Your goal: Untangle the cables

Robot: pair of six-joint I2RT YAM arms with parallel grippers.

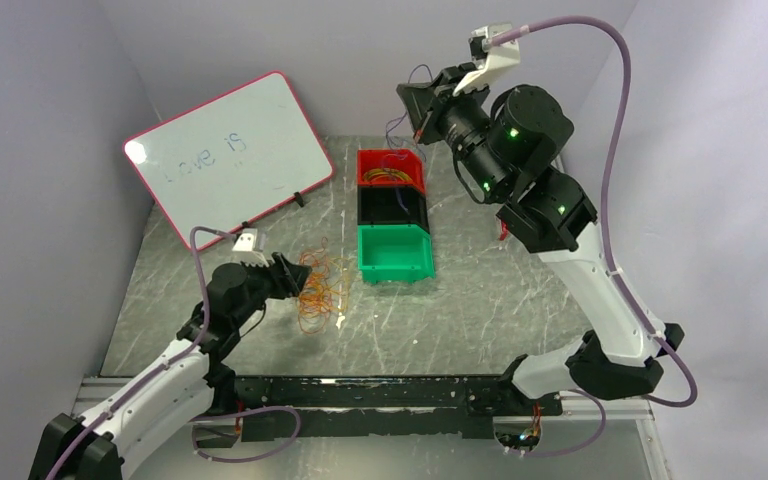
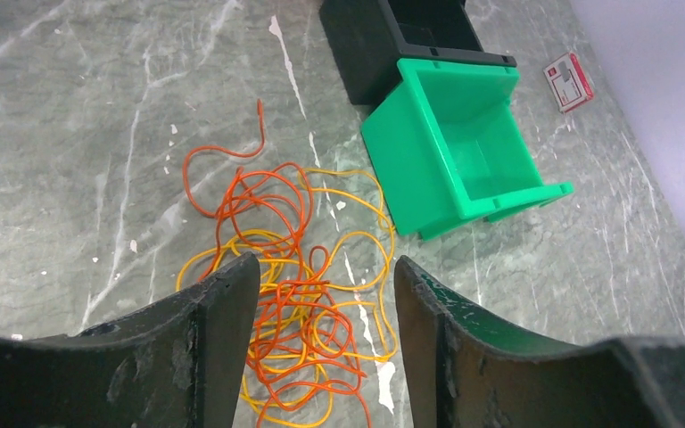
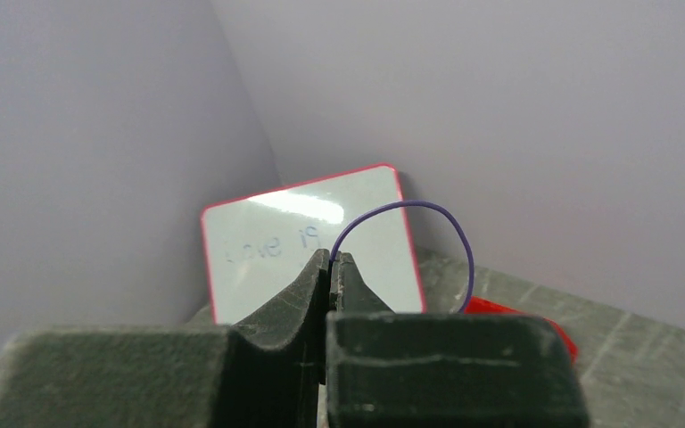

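Observation:
A tangle of thin orange and yellow cables (image 1: 318, 285) lies on the table left of the green bin; in the left wrist view the cables (image 2: 294, 303) spread between and beyond my fingers. My left gripper (image 1: 300, 277) is open just above the tangle's left edge, and it also shows in its own view (image 2: 325, 276). My right gripper (image 1: 422, 100) is raised high above the red bin, shut on a thin purple cable (image 3: 428, 214) that loops up from its tips (image 3: 332, 259) and hangs down toward the bin (image 1: 400, 130).
Three bins stand in a row at centre: red (image 1: 391, 168) holding yellow and orange cable, black (image 1: 392, 207), green (image 1: 394, 253), the last empty in the left wrist view (image 2: 464, 152). A whiteboard (image 1: 228, 152) leans at the back left. A small red card (image 2: 568, 80) lies on the table.

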